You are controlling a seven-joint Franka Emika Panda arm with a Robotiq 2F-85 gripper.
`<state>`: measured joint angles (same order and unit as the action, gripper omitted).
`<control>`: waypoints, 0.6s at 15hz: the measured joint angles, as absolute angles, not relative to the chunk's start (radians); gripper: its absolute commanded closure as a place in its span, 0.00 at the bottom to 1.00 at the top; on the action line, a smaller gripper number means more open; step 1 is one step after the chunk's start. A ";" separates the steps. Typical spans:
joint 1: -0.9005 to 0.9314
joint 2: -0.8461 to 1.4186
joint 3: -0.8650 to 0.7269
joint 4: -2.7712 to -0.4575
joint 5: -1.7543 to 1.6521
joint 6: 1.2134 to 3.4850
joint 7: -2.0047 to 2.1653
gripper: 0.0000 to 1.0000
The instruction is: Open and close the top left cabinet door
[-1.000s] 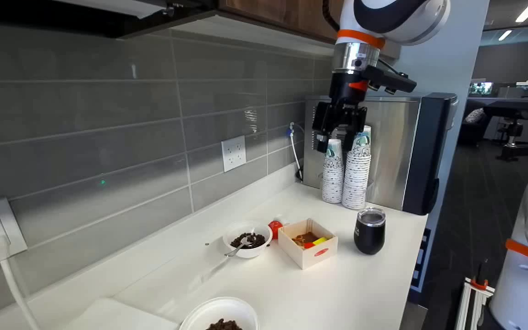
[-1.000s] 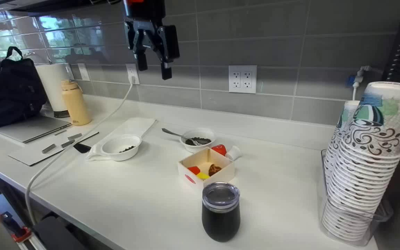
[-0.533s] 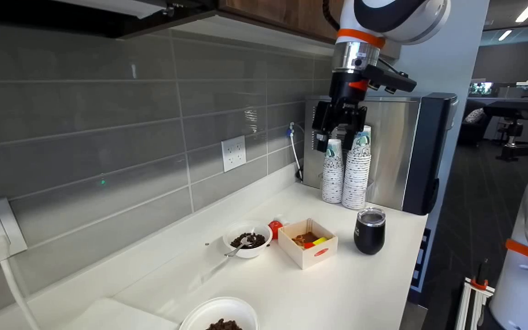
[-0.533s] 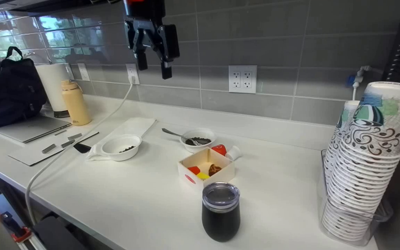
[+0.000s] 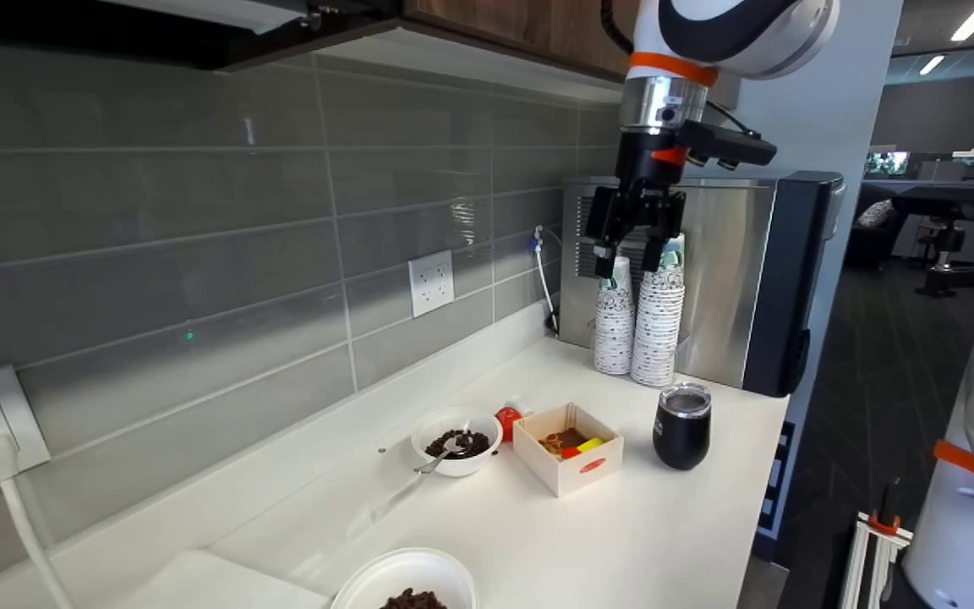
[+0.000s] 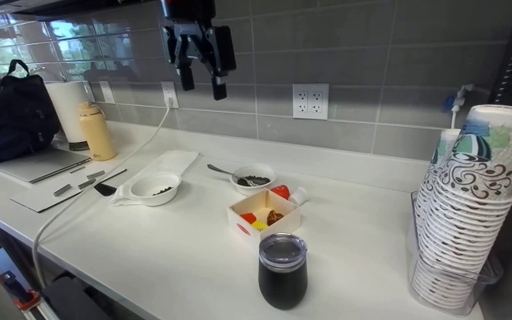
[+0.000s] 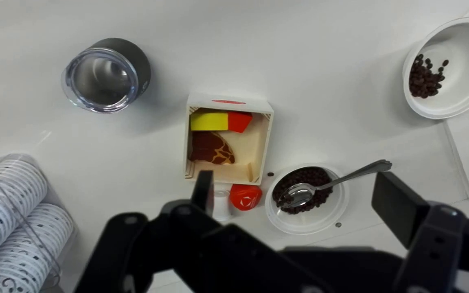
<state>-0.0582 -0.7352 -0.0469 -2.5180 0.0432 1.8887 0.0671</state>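
In an exterior view, your left side is glossy grey tile (image 5: 157,194) in wide rectangles with pale joints. Rightward, you have a round white bowl (image 5: 477,464) of small dark beans (image 5: 475,445), a metal spoon (image 5: 434,463) leaning in it. Above, at the frame's upper middle, the top left cabinet door (image 5: 508,24) is a flat, brown wood-grain panel cut off by the top edge. Right of the bowl, a squarish pale wooden box (image 5: 573,476) sits on the smooth white counter (image 5: 622,545). Higher up, your gripper (image 5: 627,266) points down, jaws wide apart, seen against ribbed stacks of paper cups (image 5: 657,334); the arm (image 5: 663,101) stands nearly upright above it. Farther right are a rounded black tumbler (image 5: 680,438) with a clear lid (image 5: 685,398) and, beyond it, a box-shaped steel-and-black appliance (image 5: 719,288).
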 measured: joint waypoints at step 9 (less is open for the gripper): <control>-0.224 -1.020 -0.059 -2.485 -0.134 1.832 0.083 0.00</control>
<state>-0.2241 -1.0195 -0.0593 -2.4847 -0.1336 1.8317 0.0829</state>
